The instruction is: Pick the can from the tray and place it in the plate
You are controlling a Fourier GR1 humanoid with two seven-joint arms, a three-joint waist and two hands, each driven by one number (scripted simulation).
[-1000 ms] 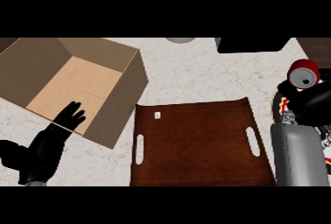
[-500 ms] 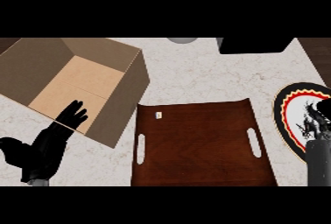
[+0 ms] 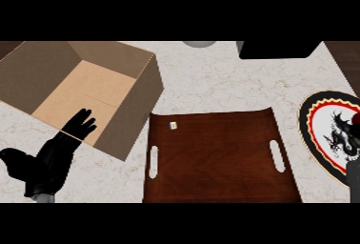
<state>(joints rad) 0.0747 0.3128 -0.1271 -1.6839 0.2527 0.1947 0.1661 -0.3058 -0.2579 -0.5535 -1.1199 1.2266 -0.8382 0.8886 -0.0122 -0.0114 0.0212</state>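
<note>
- Across the whole view, a pale, speckled stone surface [image 3: 211, 81]; a dark brown strip [image 3: 348, 55] borders it at the top right corner.
- At the top edge, one grey round object [image 3: 199, 44], cut off, and one black block [image 3: 277, 50].
- The can [image 3: 356, 117] shows only as a dark red sliver at the view's right edge, over the plate's white middle. I cannot tell whether it stands there or is held.
- One plate [image 3: 309, 124], at the right and apart from the tray – black rim, a red and yellow band, a dark figure on white.
- One brown wooden tray [image 3: 211, 162] at centre, with two pale slot handles and one small white label [image 3: 173, 125].
- One open cardboard box [image 3: 84, 90] at upper left, its near corner just beside the tray.
- Left hand [image 3: 53, 159], lower left – fingers straight and spread, pointing up over the box's edge, holding nothing.
- Right hand [image 3: 354, 167]: a dark sliver at the right edge, below the can; its state cannot be told.
</note>
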